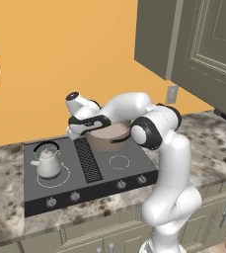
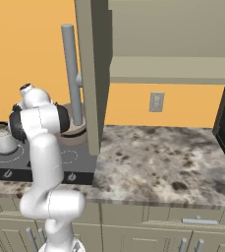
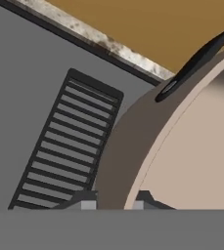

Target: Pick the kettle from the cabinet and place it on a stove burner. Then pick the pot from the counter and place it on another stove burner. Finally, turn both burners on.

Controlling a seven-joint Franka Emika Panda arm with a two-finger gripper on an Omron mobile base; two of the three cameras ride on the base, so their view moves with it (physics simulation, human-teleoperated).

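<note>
Left base view has the kettle (image 1: 47, 162) well off to the claw's left, sitting upright on the large white ring of the left stove burner (image 1: 53, 177) in the dark cooktop (image 1: 109, 177), its black hoop handle standing tall over the knobbed lid. Next comes the vent grille (image 1: 87, 160), just below and beside the claw (image 1: 83, 129). The claw itself sits at the left rim of the pot (image 1: 109, 137), which rests at the back right of the cooktop behind the smaller right ring (image 1: 119, 161); whether the pot touches the surface or hangs a little above it cannot be told. Four knobs (image 1: 75, 196) line the front edge of the cooktop, nearer the base than the claw. To the right the speckled counter (image 1: 210, 143) runs on under olive-grey cabinets with panelled doors (image 1: 203, 44). Hand view gives the close look: the grille (image 3: 67, 146) lies to the left of the finger tips (image 3: 88, 201), and the pot wall (image 3: 133, 141) passes straight between them, one tip outside the wall and one inside the rim, so the claw is closed to a narrow gap around the pot's rim. A dark side handle (image 3: 196, 61) of the pot curves away beyond the claw. Right base view shows the arm in front of the cooktop, the kettle (image 2: 5, 140) at the far left, and the open cabinet (image 2: 173, 69) with its shelf board well to the right.
</note>
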